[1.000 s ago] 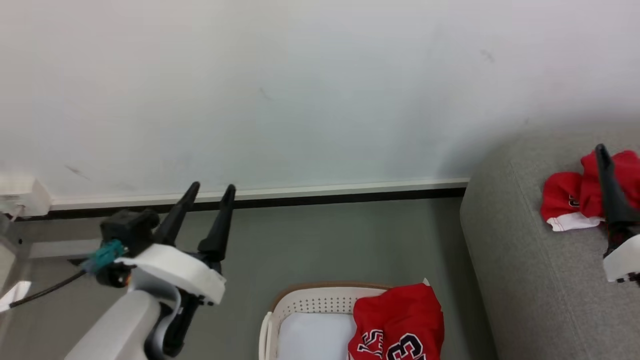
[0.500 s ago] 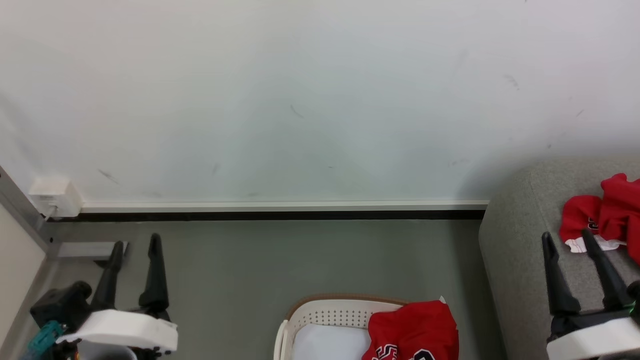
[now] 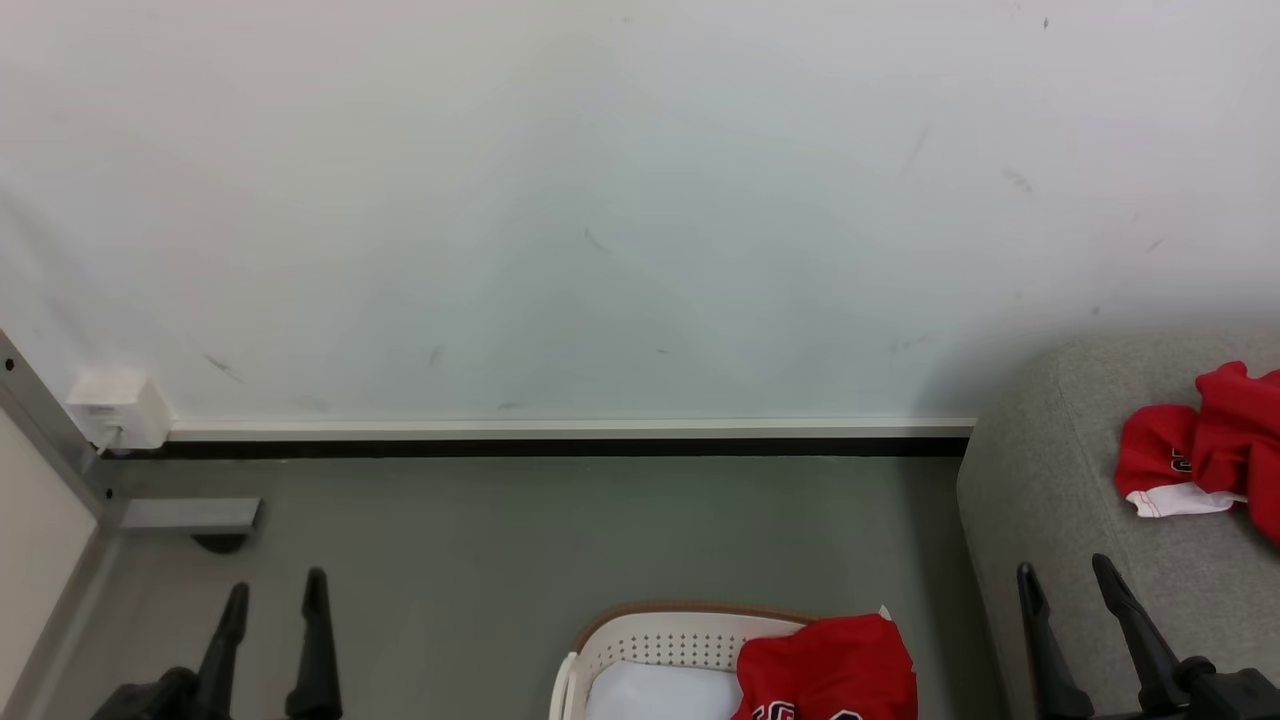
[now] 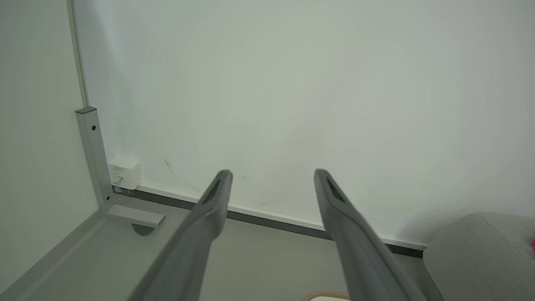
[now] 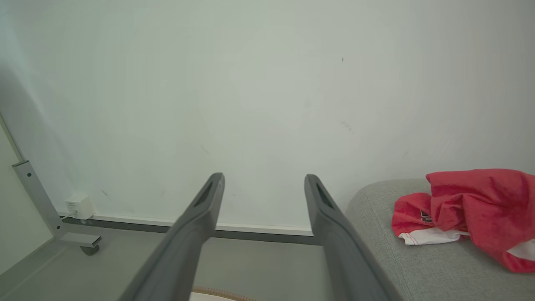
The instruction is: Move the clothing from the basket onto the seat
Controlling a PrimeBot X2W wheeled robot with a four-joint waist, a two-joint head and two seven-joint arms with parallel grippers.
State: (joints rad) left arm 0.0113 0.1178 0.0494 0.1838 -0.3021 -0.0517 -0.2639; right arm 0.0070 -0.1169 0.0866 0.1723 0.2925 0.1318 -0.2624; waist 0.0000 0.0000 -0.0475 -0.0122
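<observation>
A red jersey with dark numerals lies crumpled in the right half of the white basket at the bottom centre. A second red garment with white trim rests on the grey seat at the right. My left gripper is open and empty over the floor, left of the basket. My right gripper is open and empty too, over the seat's near left corner, clear of the garment.
A white wall with a dark baseboard runs behind. A white socket box and a grey metal frame foot stand at the far left. Grey floor lies between the basket and the wall.
The head view has shifted. Both arms sank toward the bottom edge. My right gripper drew back from the red garment on the seat, which stays there. Both grippers stay open.
</observation>
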